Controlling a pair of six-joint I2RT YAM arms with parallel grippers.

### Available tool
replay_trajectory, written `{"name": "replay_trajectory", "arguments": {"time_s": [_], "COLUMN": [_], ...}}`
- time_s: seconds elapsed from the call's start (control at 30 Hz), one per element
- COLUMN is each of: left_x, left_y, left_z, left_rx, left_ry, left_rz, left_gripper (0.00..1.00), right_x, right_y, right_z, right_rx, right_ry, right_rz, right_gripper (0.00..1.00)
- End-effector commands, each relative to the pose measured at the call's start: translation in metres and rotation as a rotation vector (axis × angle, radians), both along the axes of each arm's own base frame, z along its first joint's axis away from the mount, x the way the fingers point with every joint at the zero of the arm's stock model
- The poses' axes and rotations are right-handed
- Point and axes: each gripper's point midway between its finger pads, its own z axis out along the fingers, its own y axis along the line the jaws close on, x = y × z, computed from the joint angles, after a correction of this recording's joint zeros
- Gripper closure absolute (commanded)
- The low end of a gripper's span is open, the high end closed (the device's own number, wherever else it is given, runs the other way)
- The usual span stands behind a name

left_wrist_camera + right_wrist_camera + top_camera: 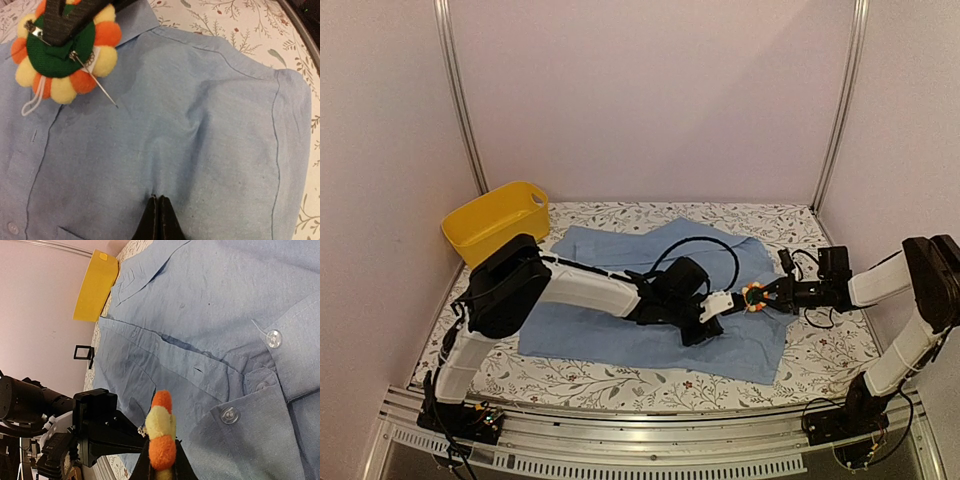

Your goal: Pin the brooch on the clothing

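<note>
The light blue shirt lies flat on the table and fills the left wrist view and the right wrist view. My right gripper is shut on the brooch, a small orange and yellow flower, and holds it just above the shirt's chest. The left wrist view shows the brooch's green back with its pin open, pointing down at the cloth. In the right wrist view the brooch is edge-on between my fingers. My left gripper is shut on a small fold of shirt cloth, close to the brooch.
A yellow plastic basin stands at the back left, also in the right wrist view. A small black square open frame shows in the right wrist view. The left arm lies across the shirt. Patterned tablecloth shows around it.
</note>
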Motion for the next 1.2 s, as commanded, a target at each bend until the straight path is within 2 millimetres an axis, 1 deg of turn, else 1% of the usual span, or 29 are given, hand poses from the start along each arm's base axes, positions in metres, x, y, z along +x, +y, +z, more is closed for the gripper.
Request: {"name": "replay_trajectory", "arguments": {"time_s": [0.0, 0.07, 0.17, 0.23, 0.27, 0.5, 0.7, 0.83, 0.97, 1.17], "left_x": [-0.004, -0.006, -0.008, -0.009, -0.008, -0.010, -0.015, -0.013, -0.015, -0.019], "left_y": [-0.006, -0.008, -0.010, -0.010, -0.011, -0.009, -0.006, -0.007, -0.010, -0.009], "left_z": [0.042, 0.051, 0.056, 0.059, 0.064, 0.066, 0.065, 0.069, 0.074, 0.074], "left_rx": [-0.093, -0.116, -0.129, -0.140, -0.160, -0.170, -0.171, -0.185, -0.203, -0.204], "left_ry": [0.007, 0.022, 0.023, 0.012, -0.001, -0.042, -0.056, -0.072, -0.068, -0.061], "left_rz": [-0.022, -0.037, -0.049, -0.056, -0.059, -0.086, -0.117, -0.117, -0.129, -0.145], "left_gripper": [1.00, 1.00, 1.00, 1.00, 1.00, 1.00, 1.00, 1.00, 1.00, 1.00], "right_x": [0.007, 0.006, -0.004, -0.008, -0.009, -0.021, -0.027, -0.029, -0.031, -0.027], "right_y": [0.011, 0.019, 0.040, 0.044, 0.044, 0.044, 0.047, 0.044, 0.046, 0.045], "right_z": [0.009, 0.010, 0.012, 0.012, 0.009, -0.010, -0.004, -0.014, -0.021, -0.024], "right_rx": [0.029, 0.038, 0.063, 0.090, 0.096, 0.101, 0.139, 0.104, 0.086, 0.065], "right_ry": [-0.049, -0.050, -0.051, -0.037, -0.013, 0.118, 0.138, 0.150, 0.156, 0.140], "right_rz": [0.047, 0.076, 0.164, 0.193, 0.194, 0.205, 0.236, 0.218, 0.221, 0.214], "right_gripper": [1.00, 1.00, 1.00, 1.00, 1.00, 1.00, 1.00, 1.00, 1.00, 1.00]}}
